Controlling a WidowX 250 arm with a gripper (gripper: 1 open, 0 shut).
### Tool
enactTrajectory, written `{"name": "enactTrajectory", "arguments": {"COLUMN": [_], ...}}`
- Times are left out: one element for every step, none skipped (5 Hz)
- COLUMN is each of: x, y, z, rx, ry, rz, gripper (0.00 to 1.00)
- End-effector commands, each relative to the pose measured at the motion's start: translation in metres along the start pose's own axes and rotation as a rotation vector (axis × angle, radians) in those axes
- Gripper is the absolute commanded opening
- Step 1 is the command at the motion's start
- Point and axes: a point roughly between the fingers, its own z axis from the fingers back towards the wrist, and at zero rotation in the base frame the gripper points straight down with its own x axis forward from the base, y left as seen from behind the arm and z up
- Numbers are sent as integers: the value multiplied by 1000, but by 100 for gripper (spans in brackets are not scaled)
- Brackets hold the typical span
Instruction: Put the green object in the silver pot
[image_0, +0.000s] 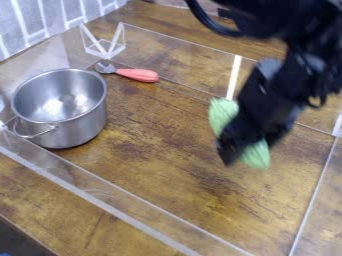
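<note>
Claw (245, 147) clenched on gourd (230, 128), held clear above table near right edge, blurred. Pot (58, 105) sits empty near left edge, well apart; lift likely gives clearance over rim.

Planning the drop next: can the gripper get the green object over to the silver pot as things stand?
Probably yes. The gripper holds the green object off the table, and the wood between it and the open silver pot looks bare.

Soft, even light; the arm (287, 85) and green object (230, 128) smear with motion blur, silver pot (56, 105) gleams
</note>
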Motion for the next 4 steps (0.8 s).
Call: {"name": "enactTrajectory", "arguments": {"x": [59, 100, 134, 161], "y": [27, 52, 80, 104], "z": [29, 15, 6, -8], "rx": [-66, -97, -105, -98], "ry": [-42, -41, -38, -32], "rz": [50, 46, 112, 175], "gripper": [0, 0, 0, 0]}}
